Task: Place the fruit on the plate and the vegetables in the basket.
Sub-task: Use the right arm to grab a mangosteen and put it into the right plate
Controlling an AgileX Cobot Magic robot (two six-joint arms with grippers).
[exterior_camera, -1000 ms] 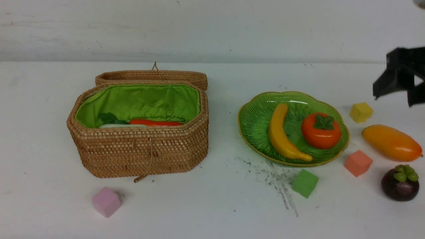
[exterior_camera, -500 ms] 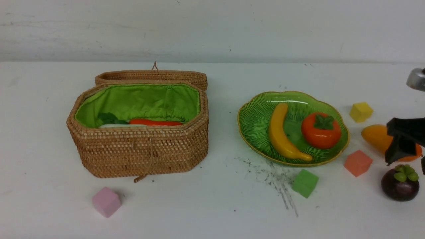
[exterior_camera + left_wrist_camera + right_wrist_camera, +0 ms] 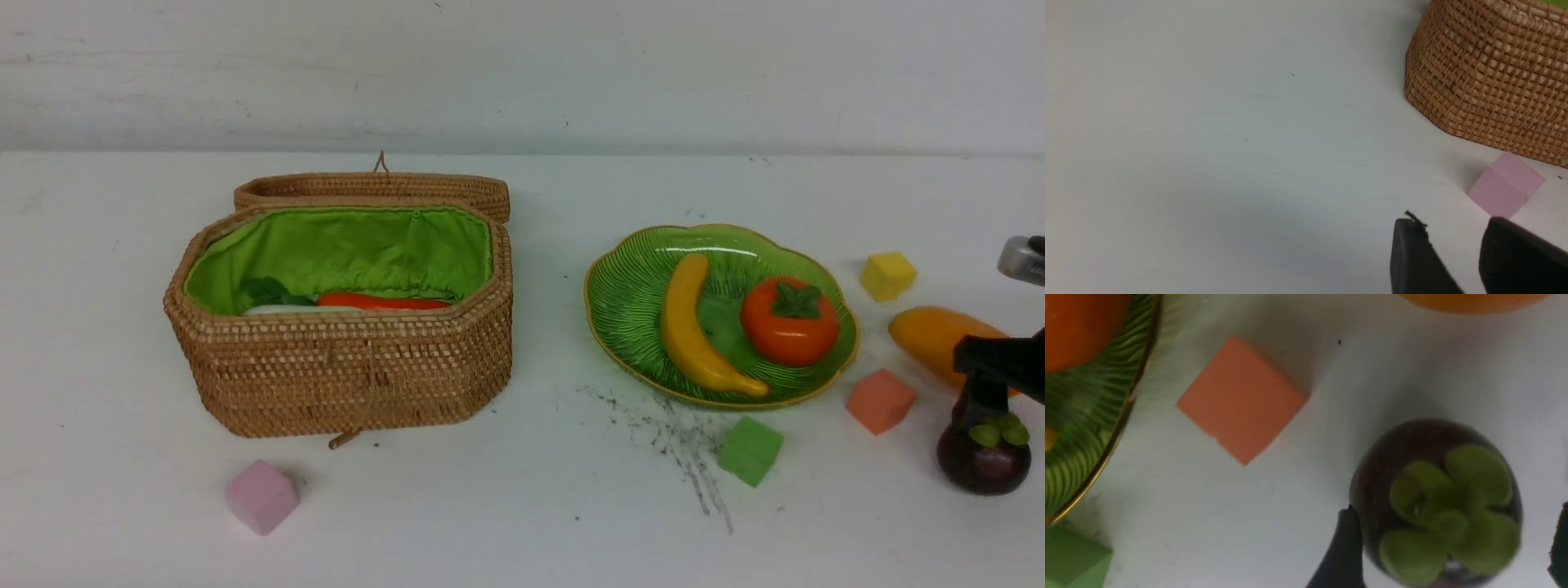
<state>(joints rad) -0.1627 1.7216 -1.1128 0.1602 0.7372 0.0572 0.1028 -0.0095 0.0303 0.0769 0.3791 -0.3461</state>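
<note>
The banana (image 3: pixel 690 327) and the persimmon (image 3: pixel 789 320) lie on the green plate (image 3: pixel 629 286). The mango (image 3: pixel 931 335) and the mangosteen (image 3: pixel 984 457) lie on the table at the right. My right gripper (image 3: pixel 989 384) is down over the mangosteen (image 3: pixel 1437 498), open, its fingers (image 3: pixel 1345 547) on either side of it. One finger touches its side and the other stands apart. The open basket (image 3: pixel 343 367) holds the orange-red vegetable (image 3: pixel 384 301) and the white radish (image 3: pixel 286 307); the eggplant is hidden. My left gripper (image 3: pixel 1453 245) is open and empty above the table.
An orange cube (image 3: pixel 880 400) sits between the plate and the mangosteen, and shows in the right wrist view (image 3: pixel 1243 398). A green cube (image 3: pixel 749 451) lies in front of the plate, a yellow cube (image 3: pixel 887 276) behind the mango. A pink cube (image 3: pixel 261 496) lies before the basket (image 3: pixel 1490 81).
My right gripper has come down from the upper right, past the mango, onto the mangosteen. Nothing else has moved.
</note>
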